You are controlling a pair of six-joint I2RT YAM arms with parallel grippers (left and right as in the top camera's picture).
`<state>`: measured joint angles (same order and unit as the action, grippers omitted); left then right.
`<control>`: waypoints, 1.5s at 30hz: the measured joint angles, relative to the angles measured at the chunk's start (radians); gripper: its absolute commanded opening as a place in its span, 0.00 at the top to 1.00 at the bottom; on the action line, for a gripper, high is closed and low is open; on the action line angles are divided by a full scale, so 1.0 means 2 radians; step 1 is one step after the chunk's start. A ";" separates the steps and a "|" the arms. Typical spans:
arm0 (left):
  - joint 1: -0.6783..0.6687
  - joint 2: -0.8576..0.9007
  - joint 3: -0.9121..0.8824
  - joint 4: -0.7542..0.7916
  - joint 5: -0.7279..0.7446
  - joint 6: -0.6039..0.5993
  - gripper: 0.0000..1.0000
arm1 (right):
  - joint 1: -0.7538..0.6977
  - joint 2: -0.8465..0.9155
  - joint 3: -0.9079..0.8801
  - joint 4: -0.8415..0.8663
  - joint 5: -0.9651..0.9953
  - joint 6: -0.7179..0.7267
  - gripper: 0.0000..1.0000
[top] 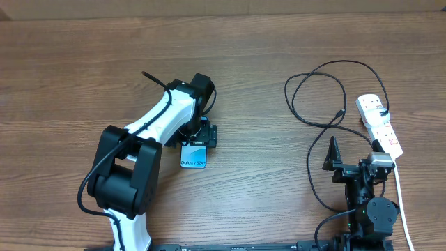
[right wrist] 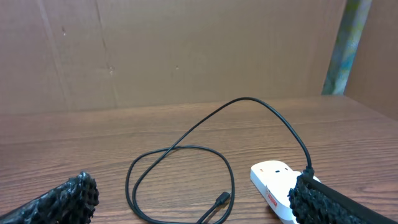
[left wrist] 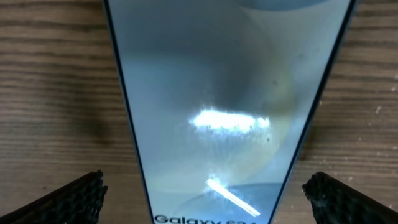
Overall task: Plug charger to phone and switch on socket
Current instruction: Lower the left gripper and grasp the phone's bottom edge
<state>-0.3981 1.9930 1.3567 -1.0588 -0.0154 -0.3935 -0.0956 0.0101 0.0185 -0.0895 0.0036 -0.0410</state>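
Note:
The phone (top: 193, 156) lies flat on the table, its cyan screen up, and fills the left wrist view (left wrist: 224, 93). My left gripper (top: 201, 134) hovers over it, open, one finger on each side of the phone (left wrist: 205, 202). The charger (top: 315, 90) lies in black loops at the right, its connector tip (top: 340, 112) free on the table (right wrist: 222, 199). Its other end runs to the white socket strip (top: 380, 124), which also shows in the right wrist view (right wrist: 273, 180). My right gripper (top: 355, 157) is open and empty just in front of the loop (right wrist: 199, 208).
The strip's white cord (top: 403, 209) runs down the right edge past my right arm. A brown cardboard wall (right wrist: 186, 50) stands behind the wooden table (top: 265, 195).

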 measured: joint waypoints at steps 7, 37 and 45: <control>0.000 0.003 0.000 0.016 0.000 0.000 0.01 | 0.000 0.000 0.000 0.000 0.000 0.000 0.00; 0.000 -0.007 -0.038 0.087 -0.001 0.002 0.00 | 0.000 0.000 0.000 0.000 0.000 0.000 0.00; 0.000 -0.008 -0.042 0.093 0.004 0.002 0.08 | 0.000 0.000 0.000 0.000 0.000 0.000 0.00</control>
<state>-0.3977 1.9766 1.2736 -0.8738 -0.0082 -0.3904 -0.0956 0.0101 0.0185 -0.0895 0.0040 -0.0414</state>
